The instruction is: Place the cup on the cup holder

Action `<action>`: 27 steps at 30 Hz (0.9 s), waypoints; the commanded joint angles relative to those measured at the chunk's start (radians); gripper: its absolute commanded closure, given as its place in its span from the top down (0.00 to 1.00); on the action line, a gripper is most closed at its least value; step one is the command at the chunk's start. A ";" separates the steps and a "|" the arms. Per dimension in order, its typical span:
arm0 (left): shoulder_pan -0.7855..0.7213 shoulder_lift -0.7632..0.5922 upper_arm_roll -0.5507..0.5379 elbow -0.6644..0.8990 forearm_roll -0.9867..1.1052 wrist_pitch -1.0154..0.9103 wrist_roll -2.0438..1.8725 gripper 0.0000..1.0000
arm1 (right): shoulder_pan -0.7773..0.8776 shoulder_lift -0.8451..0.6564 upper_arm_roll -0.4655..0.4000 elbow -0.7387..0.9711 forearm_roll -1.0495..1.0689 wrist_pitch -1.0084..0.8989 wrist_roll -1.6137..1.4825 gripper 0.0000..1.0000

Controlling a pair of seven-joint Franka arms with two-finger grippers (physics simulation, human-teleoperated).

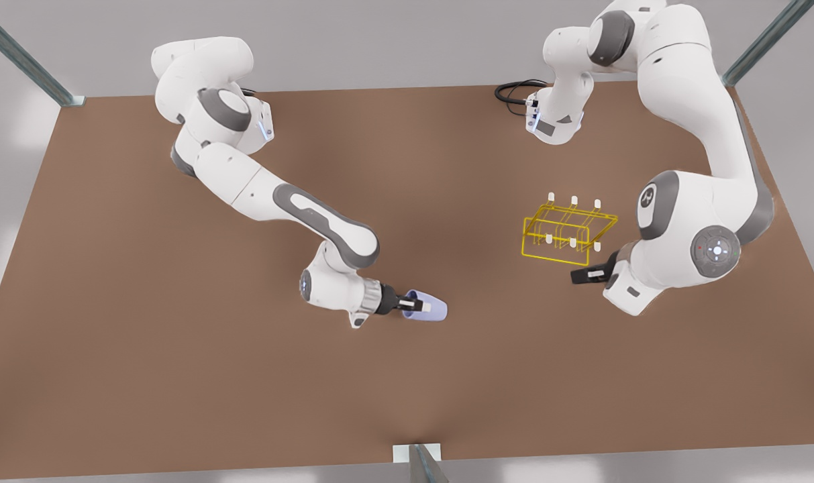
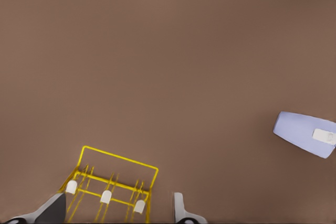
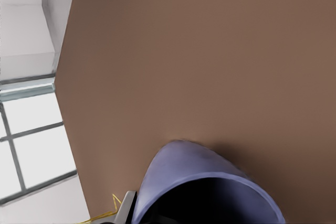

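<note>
The right gripper [image 1: 417, 306] is holding the cup [image 1: 425, 306] above the middle of the tabletop [image 1: 178, 376], toward the near edge in the front view. The cup is lying tilted on its side, its open mouth facing the wrist and its narrower base pointing toward the front view's right. The fingers are closing on the cup's wall: one white fingertip [image 1: 435, 306] is pressing on the outside, and the other is reaching into the mouth. In the right wrist view the cup [image 3: 202, 187] is sitting right at the camera, rim up close, with the bare tabletop [image 3: 210, 51] beyond it.

The holder [image 1: 566, 230] is standing upright on the tabletop toward the edge at the front view's right, well apart from the cup. Its white-tipped pegs are pointing up in two rows.

The left gripper [image 1: 583, 274] is waiting just beside the holder, on the side toward the near edge. In the left wrist view its fingers [image 2: 179, 208] are standing wide apart with nothing between them, and the holder [image 2: 113, 184] is sitting just ahead of them. The cup [image 2: 303, 133] is showing farther off, with a white fingertip on it.
</note>
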 commanded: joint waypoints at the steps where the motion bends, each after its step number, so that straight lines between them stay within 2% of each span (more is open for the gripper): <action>1: -0.039 0.002 -0.004 -0.013 0.011 0.026 -0.604 1.00 | 0.004 0.008 0.022 0.002 0.003 0.094 0.133 0.21; 3: -0.100 0.001 -0.007 -0.034 0.004 0.089 -0.680 1.00 | 0.004 0.009 0.061 0.006 0.005 0.094 0.135 0.21; 5: -0.198 0.010 -0.009 -0.028 0.005 0.196 -1.271 1.00 | 0.016 0.022 0.072 0.013 0.002 0.096 0.135 0.21; 6: -0.261 0.022 -0.006 -0.031 0.019 0.196 -1.346 1.00 | 0.018 0.029 0.072 0.011 0.002 0.094 0.133 0.21; 10: -0.273 0.005 -0.025 -0.014 -0.056 0.193 -1.513 1.00 | 0.028 0.063 0.065 0.013 -0.008 0.094 0.122 0.21; 12: -0.292 0.027 -0.030 -0.016 -0.062 0.257 -1.601 1.00 | 0.028 0.072 0.065 0.013 -0.008 0.094 0.121 0.21; 16: -0.340 0.097 -0.015 -0.014 0.050 0.328 -1.963 1.00 | 0.021 0.091 0.062 0.011 -0.008 0.094 0.095 0.21; 17: -0.323 0.100 0.008 0.012 0.048 0.329 -2.070 1.00 | 0.021 0.091 0.062 0.011 -0.008 0.094 0.092 0.94; 21: -0.339 0.133 0.040 0.015 0.059 0.374 -2.113 1.00 | 0.002 0.085 0.062 0.010 -0.009 0.099 0.089 0.94; 25: -0.393 0.139 0.014 0.036 0.059 0.349 -2.038 1.00 | -0.054 0.083 0.070 -0.023 -0.032 0.088 0.084 0.95; 27: -0.364 0.162 0.019 0.038 0.039 0.360 -2.043 1.00 | -0.087 0.082 0.082 -0.053 -0.034 0.088 0.066 0.96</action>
